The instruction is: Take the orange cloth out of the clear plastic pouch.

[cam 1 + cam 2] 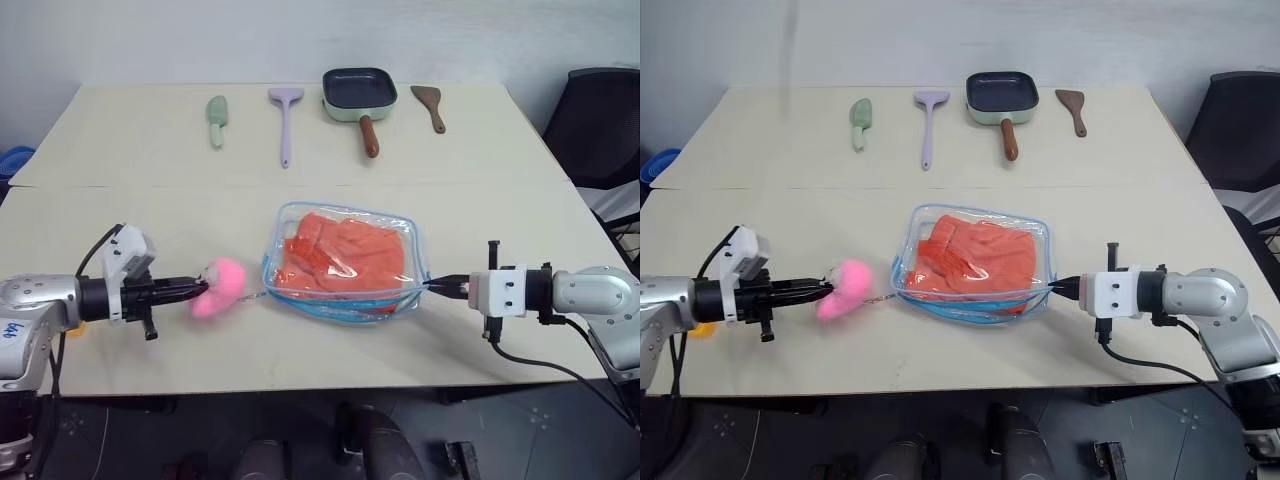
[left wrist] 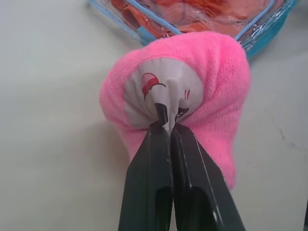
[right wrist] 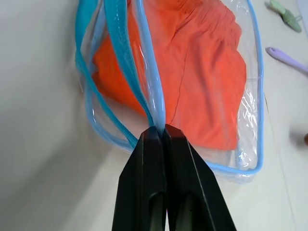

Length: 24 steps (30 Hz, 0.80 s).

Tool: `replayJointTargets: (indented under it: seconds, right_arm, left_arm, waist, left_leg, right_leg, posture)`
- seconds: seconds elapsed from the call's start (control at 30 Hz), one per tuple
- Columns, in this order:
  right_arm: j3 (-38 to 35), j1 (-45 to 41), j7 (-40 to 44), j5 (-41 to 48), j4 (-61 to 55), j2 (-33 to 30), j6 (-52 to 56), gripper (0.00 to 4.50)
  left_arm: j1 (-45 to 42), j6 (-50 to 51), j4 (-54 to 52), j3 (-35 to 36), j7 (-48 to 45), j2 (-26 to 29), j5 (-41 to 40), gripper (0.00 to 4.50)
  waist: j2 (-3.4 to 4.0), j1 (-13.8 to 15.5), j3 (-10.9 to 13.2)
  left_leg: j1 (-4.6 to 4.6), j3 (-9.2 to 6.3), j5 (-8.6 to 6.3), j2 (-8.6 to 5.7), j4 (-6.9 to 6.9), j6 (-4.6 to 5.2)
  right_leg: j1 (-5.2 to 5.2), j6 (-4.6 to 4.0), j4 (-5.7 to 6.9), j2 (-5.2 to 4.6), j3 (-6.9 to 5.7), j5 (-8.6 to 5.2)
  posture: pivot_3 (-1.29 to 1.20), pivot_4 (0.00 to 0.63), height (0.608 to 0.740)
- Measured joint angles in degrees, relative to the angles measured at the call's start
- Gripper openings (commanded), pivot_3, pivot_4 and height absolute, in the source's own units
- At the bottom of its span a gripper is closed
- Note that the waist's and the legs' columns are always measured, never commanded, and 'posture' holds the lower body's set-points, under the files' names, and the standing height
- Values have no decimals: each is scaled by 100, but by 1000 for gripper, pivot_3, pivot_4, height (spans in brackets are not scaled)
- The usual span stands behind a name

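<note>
Nearest the camera, the 2 hands are working along the front of the table (image 1: 150,140). The left hand (image 1: 203,289) is pinching a pink plush toy (image 1: 222,286), its fingers closed on the toy's pale printed patch, as the left wrist view is showing. A thin chain seems to be linking the toy to the pouch (image 1: 345,262), so it is probably serving as the zipper pull. The right hand (image 1: 432,285) is gripping the pouch's light blue rim at the opposite end, fingers pressed shut on the edge.

The pouch is lying at the table's middle, stretched between the 2 hands. The orange cloth (image 1: 345,255) is sitting wholly inside it, folded and bunched, filling most of the pouch. In the right wrist view the blue strips along the pouch's near side are gaping apart, so the zipper appears at least partly open, though I cannot tell how far.

So the task is at an early stage: the pouch is being held and perhaps opened, but no part of the cloth is out. What is left is widening the mouth, reaching in, and drawing the cloth clear.

Along the far edge 4 kitchen things are lying in a row, well apart from the pouch: a green scoop (image 1: 217,120), a lilac spatula (image 1: 286,123), a small frying pan (image 1: 360,97) and a brown spatula (image 1: 430,105). None is standing in the way. The likeliest hindrance is both hands being occupied, leaving neither free for the cloth.
</note>
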Motion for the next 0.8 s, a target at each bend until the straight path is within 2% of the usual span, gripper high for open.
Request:
replayJointTargets:
  seconds: [0.17,0.27,0.3,0.4,0.53,0.67,0.8]
  right_arm:
    - [-282,575,-118,256,-565,-1,703,2317]
    - [-712,994,-341,552,-1095,1,1293,3400]
    - [-854,1121,-429,688,-1281,6,1526,3685]
    - [-1217,1533,-693,1284,-2020,113,2346,3685]
    - [-1386,1521,-1137,1943,-2756,305,3251,3685]
    - [-1332,1432,-1346,2355,-3273,358,3838,3685]
    - [-1190,1454,-1455,2696,-3560,407,4305,3685]
  left_arm:
    - [1,87,35,12,173,-42,-35,2541]
    - [89,402,61,151,260,-44,-220,3500]
    - [98,521,92,237,282,-44,-297,3511]
    - [7,856,419,655,345,25,-544,3511]
    - [-954,1080,256,682,400,96,-871,3511]
    - [-1791,525,-532,-243,201,86,-691,3511]
    - [-2015,-1143,-729,-1837,-63,-54,694,3511]
  waist:
    - [0,1,0]
    - [0,-4,0]
    - [0,-7,0]
    - [0,-11,0]
    - [-6,65,0]
    - [-3,131,-2]
    - [-3,124,-2]
  left_leg:
    - [0,0,-1,1,-2,-1]
    - [-3,2,-2,1,-3,-2]
    - [-3,2,-2,1,-4,-3]
    - [-3,2,-3,4,-5,-6]
    - [-3,-1,-3,-5,1,-6]
    - [-6,4,-3,-11,-6,-6]
    - [-6,13,-3,-16,-5,-7]
  right_leg:
    - [-1,0,1,1,0,0]
    - [-1,-1,0,1,3,0]
    - [-1,-2,0,1,3,-1]
    - [-1,-7,1,4,3,-5]
    - [5,-4,1,-2,4,-3]
    - [7,1,6,1,6,-1]
    - [8,1,0,13,10,-1]
  posture:
    - [0,150,740]
    - [0,150,740]
    - [0,150,740]
    - [0,150,740]
    - [0,150,740]
    - [0,150,740]
    - [0,150,740]
